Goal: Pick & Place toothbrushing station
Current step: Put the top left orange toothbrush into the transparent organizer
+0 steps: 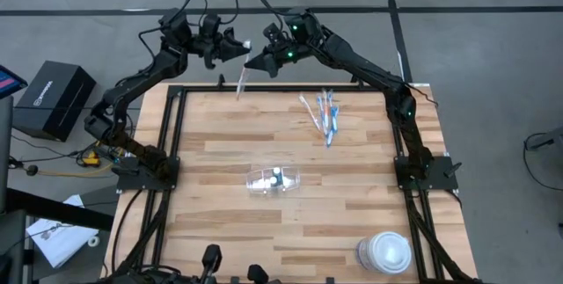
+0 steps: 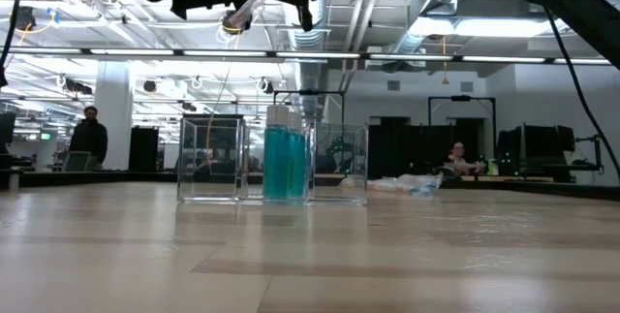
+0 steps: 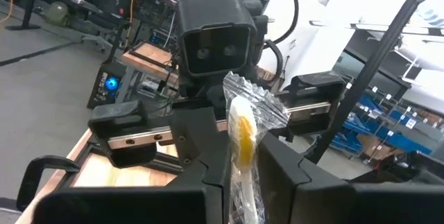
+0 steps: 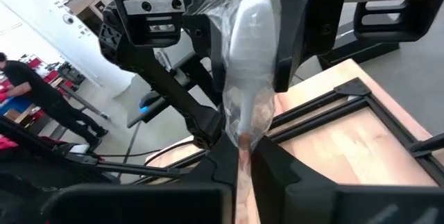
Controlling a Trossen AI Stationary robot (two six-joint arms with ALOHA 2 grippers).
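Observation:
Both grippers meet high above the table's far edge, each shut on one toothbrush in a clear wrapper (image 1: 241, 80), also seen in the low view (image 2: 244, 9). My left gripper (image 1: 237, 49) comes from the left and my right gripper (image 1: 260, 59) from the right. Several blue, white and orange toothbrushes (image 1: 323, 112) lie flat on the table at the far right. The clear cup (image 1: 273, 179) sits at mid-table with blue-green tubes (image 2: 288, 163) inside. My left gripper (image 3: 243, 156) pinches the wrapped toothbrush between its two fingers at a yellow stretch of it (image 3: 241, 135). The crinkled wrapper end (image 3: 258, 102) sticks out past the fingertips. The brush is lifted clear of the table. My right gripper (image 4: 240, 153) pinches the wrapped toothbrush between its two fingers on the narrow stretch just below the white end (image 4: 243, 130). That white end (image 4: 251, 33) runs on toward the left gripper's fingers. The brush is clear of the table.
A white round lidded container (image 1: 385, 253) stands at the table's near right corner. Black frame rails (image 1: 172, 134) run along the table's left, right and far sides. A black box (image 1: 54, 99) sits off the table to the left. People show in the room beyond.

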